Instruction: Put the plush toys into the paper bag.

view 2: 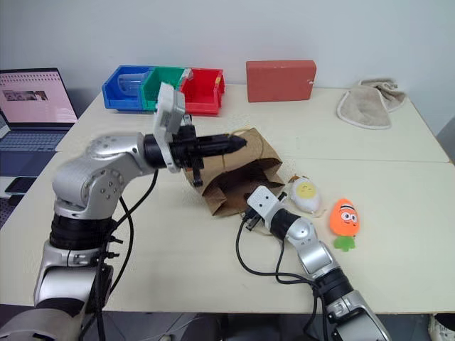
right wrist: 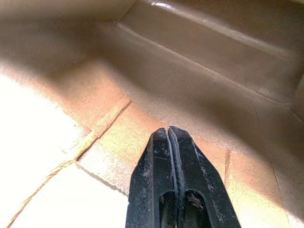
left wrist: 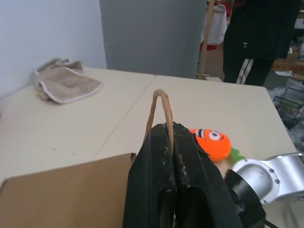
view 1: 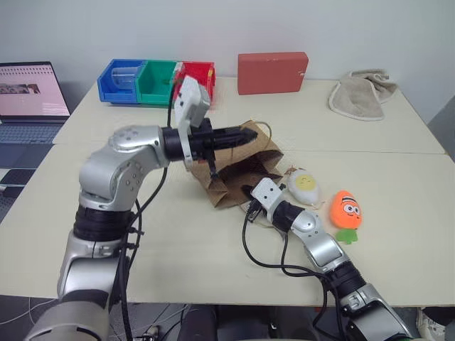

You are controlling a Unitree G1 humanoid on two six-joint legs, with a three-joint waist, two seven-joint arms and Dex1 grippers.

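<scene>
Holding the paper bag (view 1: pixel 242 170) up by its handle (left wrist: pixel 160 111), your left gripper (view 1: pixel 250 136) is clamped shut; right gripper (right wrist: pixel 169 130) sits closed and empty inside the bag.

No readable text, label, brand or number appeared on anything; the laptop (view 1: pixel 28 96) screen at the table's left showed a page whose lines were too small to make out, and the red box (view 1: pixel 272 72) bore no visible print
</scene>
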